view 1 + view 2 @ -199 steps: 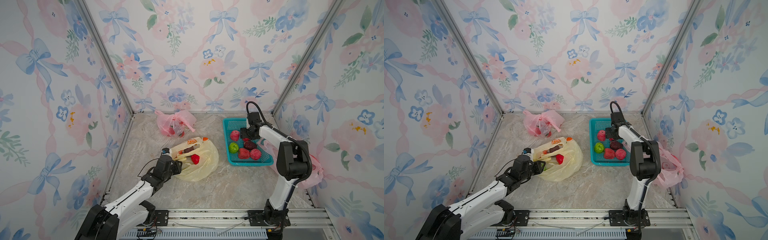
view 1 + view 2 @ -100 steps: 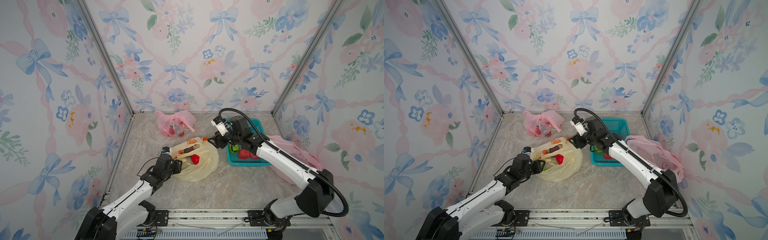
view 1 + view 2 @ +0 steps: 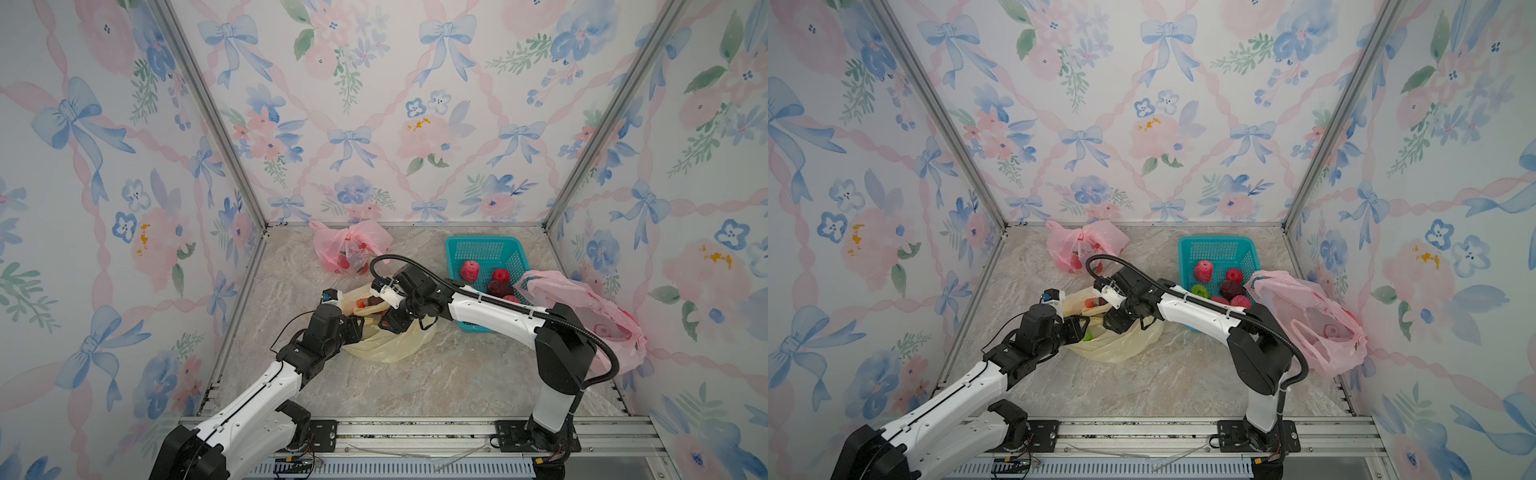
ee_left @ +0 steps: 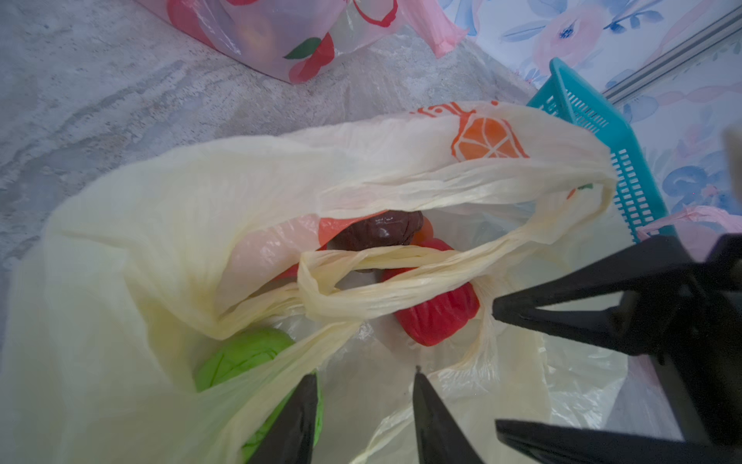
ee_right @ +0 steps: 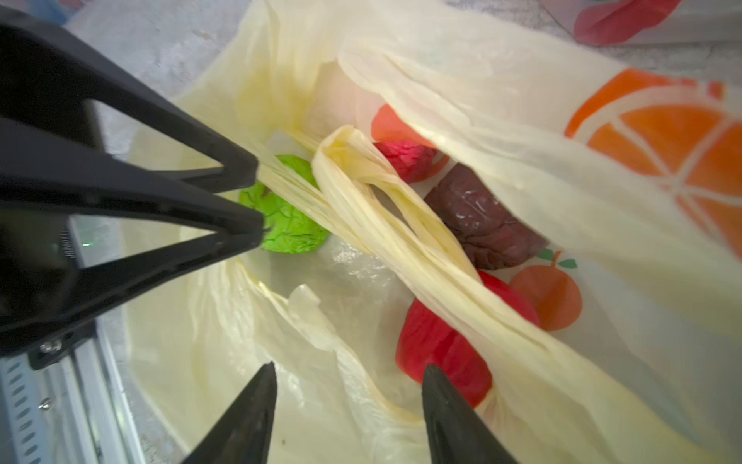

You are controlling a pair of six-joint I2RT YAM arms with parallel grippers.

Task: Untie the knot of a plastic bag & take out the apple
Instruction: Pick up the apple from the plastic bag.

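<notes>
A pale yellow plastic bag (image 3: 390, 345) lies mid-table, the left gripper (image 5: 257, 201) parted at it, while the right gripper (image 5: 345, 401) hovers parted above a red apple (image 5: 437, 353) inside, handles crossing over it, teal basket (image 3: 478, 249) nearby.

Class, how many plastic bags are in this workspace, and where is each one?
3. A pink bag sits by the back wall, a yellow bag lies in the middle, and a second pink bag lies beside the blue basket. None seems hidden.
</notes>
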